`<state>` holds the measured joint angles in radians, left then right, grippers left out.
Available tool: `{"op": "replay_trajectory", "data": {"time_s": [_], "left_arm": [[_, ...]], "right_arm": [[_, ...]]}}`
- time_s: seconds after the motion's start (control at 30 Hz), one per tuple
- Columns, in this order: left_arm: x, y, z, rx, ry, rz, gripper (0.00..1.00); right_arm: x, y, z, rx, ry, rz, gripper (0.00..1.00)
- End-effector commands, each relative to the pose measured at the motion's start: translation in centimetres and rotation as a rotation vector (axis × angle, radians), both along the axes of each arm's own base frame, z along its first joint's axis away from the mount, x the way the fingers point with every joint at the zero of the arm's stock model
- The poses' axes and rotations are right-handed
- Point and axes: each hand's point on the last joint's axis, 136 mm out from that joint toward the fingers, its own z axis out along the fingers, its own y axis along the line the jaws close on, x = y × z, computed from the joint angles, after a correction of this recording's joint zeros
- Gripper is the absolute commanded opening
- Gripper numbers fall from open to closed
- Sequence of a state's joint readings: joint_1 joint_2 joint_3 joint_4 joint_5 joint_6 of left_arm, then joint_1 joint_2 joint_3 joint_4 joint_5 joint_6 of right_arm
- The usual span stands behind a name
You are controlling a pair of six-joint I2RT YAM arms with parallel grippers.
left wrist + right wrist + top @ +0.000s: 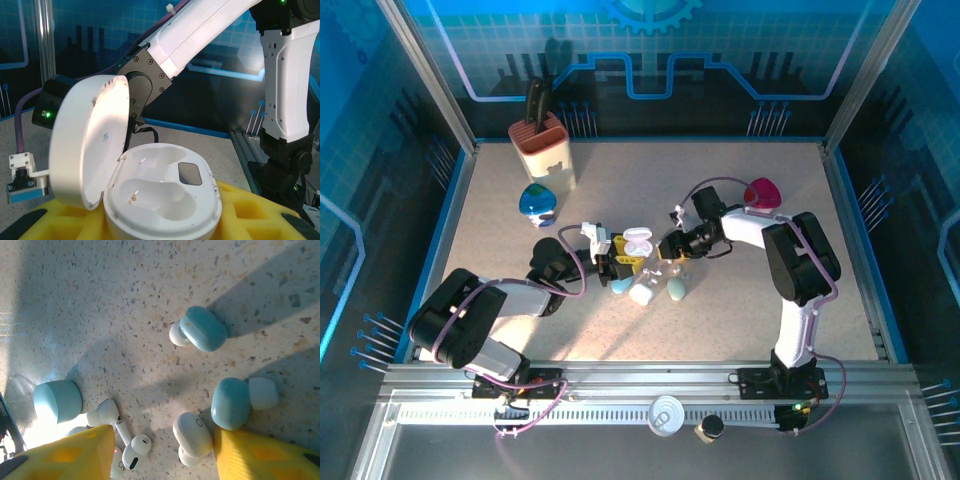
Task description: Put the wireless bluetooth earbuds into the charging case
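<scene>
The white charging case (165, 195) stands open between the yellow pads of my left gripper (160, 222), its lid (87, 140) swung up to the left and both wells empty. From above, the case (636, 243) hangs over the middle of the table. My right gripper (162, 455) hovers open just above the table, its yellow fingertips (65, 455) wide apart. A white stemmed earbud (131, 447) and a white stemless bud (192, 437) lie on the table between the fingertips, untouched. Another white earbud (102, 412) lies by the left fingertip.
Teal buds (202, 329) (231, 402) (57, 401) lie scattered around the white ones. A knife block (542, 145) and a blue object (537, 203) stand at the back left, a red object (761, 193) at the back right. The right arm (200, 30) reaches in close to the right of the case.
</scene>
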<state>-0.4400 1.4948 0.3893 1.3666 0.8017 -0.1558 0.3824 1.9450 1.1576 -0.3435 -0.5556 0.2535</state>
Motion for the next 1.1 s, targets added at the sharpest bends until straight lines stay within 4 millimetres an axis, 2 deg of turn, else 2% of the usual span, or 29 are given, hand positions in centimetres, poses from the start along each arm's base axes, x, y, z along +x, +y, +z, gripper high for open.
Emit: {"op": "replay_trajectory", "data": {"time_s": [0.0, 0.37, 0.57, 0.63, 0.93, 1.0, 1.07], "left_arm": [[-0.5, 0.3, 0.6, -0.003, -0.041, -0.015, 0.38], [-0.6, 0.3, 0.8, -0.001, -0.04, -0.018, 0.38], [-0.6, 0.3, 0.7, 0.001, -0.042, -0.019, 0.38], [-0.6, 0.3, 0.6, 0.002, -0.039, -0.019, 0.38], [-0.7, 0.4, 0.2, 0.011, -0.034, -0.013, 0.38], [-0.7, 0.4, 0.1, 0.012, -0.031, -0.016, 0.38], [-0.7, 0.3, 0.1, 0.011, -0.035, -0.016, 0.38]], "right_arm": [[0.0, 1.3, 0.4, 0.034, -0.016, 0.056, 0.54], [-0.5, 1.3, -0.8, 0.039, 0.007, 0.076, 0.44], [-0.9, 0.8, -1.5, 0.007, 0.034, 0.059, 0.27], [-1.0, 0.5, -1.6, -0.01, 0.037, 0.047, 0.25], [-2.4, -0.2, -0.5, 0.009, 0.062, -0.007, 0.26], [-2.3, -0.2, 0.2, 0.02, 0.045, -0.013, 0.29], [-2.0, -0.1, 0.9, 0.023, 0.02, -0.016, 0.37]]}}
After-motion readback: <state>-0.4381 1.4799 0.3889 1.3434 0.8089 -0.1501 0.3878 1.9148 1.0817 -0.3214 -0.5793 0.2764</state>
